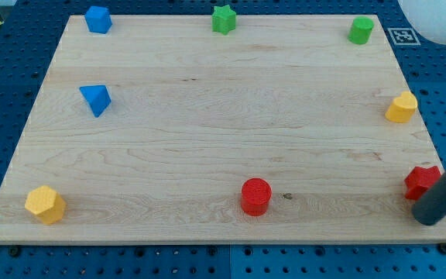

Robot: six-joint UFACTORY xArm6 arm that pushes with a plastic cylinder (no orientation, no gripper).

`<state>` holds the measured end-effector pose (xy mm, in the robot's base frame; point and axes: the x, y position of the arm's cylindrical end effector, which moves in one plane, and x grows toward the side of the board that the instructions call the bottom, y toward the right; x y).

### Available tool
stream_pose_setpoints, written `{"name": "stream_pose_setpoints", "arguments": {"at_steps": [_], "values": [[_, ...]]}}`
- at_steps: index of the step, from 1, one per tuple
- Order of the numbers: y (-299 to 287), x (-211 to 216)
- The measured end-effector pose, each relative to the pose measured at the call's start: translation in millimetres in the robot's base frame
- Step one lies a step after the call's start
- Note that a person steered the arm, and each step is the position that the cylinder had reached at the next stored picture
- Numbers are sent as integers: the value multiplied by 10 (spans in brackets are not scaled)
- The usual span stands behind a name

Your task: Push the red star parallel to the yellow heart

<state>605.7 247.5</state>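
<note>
The red star [421, 181] lies at the board's right edge, low in the view, partly hidden behind my rod. The yellow heart [401, 107] lies above it along the same right edge. My tip [430, 218] rests just below and to the right of the red star, touching or almost touching it; the dark rod rises to the view's right edge.
A red cylinder [255, 196] sits at bottom centre and a yellow hexagon [45, 204] at bottom left. A blue triangle [95, 99] and a blue block [97, 19] are at the left. A green star [223, 19] and a green cylinder [360, 30] line the top edge.
</note>
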Motion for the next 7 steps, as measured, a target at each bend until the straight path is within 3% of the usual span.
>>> {"name": "stream_pose_setpoints", "arguments": {"at_steps": [1,3,7], "values": [[244,121],[311,-177],[-74,-765]]}}
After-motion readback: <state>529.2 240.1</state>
